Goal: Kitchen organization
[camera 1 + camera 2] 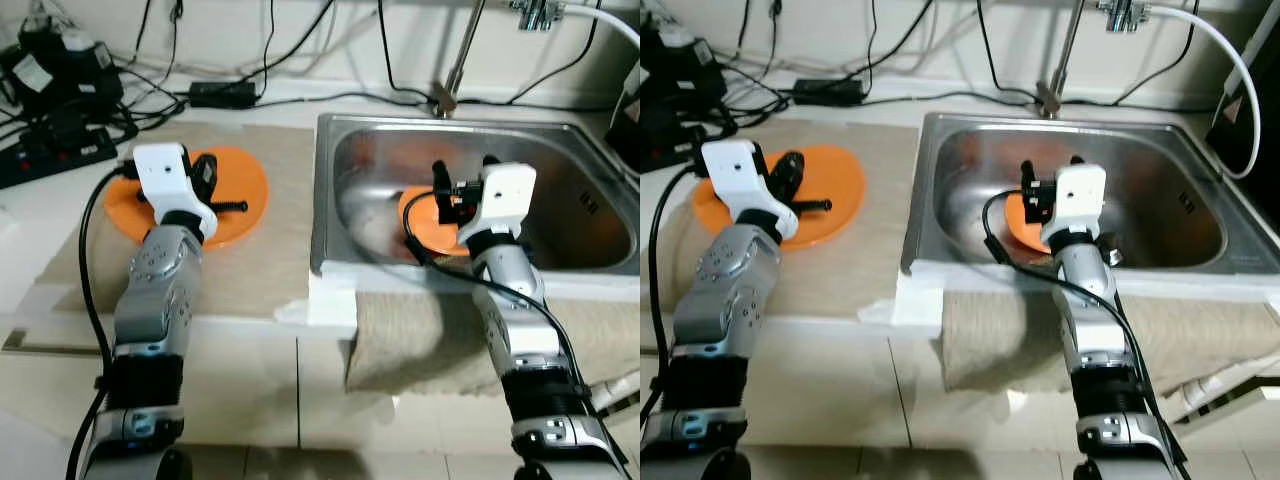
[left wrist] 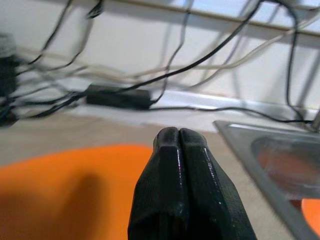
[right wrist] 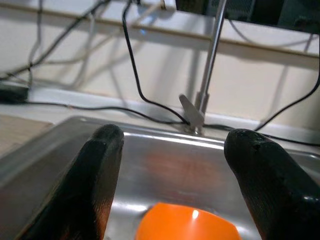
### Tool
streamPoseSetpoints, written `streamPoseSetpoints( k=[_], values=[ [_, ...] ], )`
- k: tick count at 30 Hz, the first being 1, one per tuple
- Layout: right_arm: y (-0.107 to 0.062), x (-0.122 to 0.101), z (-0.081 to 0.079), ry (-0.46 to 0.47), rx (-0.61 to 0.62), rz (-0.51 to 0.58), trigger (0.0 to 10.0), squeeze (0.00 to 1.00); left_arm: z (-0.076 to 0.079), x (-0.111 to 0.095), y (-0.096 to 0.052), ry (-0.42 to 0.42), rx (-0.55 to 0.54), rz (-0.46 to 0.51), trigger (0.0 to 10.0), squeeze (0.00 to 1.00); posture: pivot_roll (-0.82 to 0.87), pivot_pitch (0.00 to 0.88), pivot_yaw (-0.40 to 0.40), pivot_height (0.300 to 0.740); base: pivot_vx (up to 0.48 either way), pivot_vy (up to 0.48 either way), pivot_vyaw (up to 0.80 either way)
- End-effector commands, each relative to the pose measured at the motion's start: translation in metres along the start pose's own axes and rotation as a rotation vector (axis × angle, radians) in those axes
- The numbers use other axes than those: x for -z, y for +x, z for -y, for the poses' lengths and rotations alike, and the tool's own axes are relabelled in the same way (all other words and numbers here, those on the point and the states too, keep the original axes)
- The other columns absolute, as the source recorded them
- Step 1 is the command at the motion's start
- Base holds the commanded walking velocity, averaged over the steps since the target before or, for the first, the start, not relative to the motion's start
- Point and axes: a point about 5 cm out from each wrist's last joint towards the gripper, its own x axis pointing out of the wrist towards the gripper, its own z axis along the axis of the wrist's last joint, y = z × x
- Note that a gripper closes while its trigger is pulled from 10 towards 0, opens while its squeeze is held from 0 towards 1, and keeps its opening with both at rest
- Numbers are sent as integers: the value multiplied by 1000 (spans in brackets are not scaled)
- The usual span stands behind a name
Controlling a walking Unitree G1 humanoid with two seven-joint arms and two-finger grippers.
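Left tool (image 1: 222, 190) hangs over the flat round orange plate (image 1: 240, 205) on the beige cloth mat (image 1: 255, 270) covering the desk (image 1: 30, 215), its two black fingers (image 2: 182, 195) clenched tight together, nothing between them. Over at the square stainless steel sink (image 1: 590, 205), the right tool (image 1: 462, 175) is held high above a second round orange plate (image 3: 187, 226) lying on the basin floor, fingers (image 3: 97, 175) spread wide, released, the plate between and below them. The slim metal tap (image 3: 210, 65) rises behind; black cables (image 1: 300, 45) trail along the wall.
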Motion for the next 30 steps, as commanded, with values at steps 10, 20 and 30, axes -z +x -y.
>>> streamPoseSetpoints(
  k=[10,20,30],
  values=[
    [0,2,-6,8,-14,4,10000,0,8,-12,1,68,46,45,10000,0,52,0,12,740,191,-58,0],
    [-4,5,-7,10,-12,-3,10000,0,0,-13,6,144,89,-37,10000,0,44,0,24,740,0,0,0],
    [-2,4,-6,9,-23,-5,10000,0,-27,-9,10,229,69,-148,10000,0,56,0,18,740,0,0,0]
  ],
)
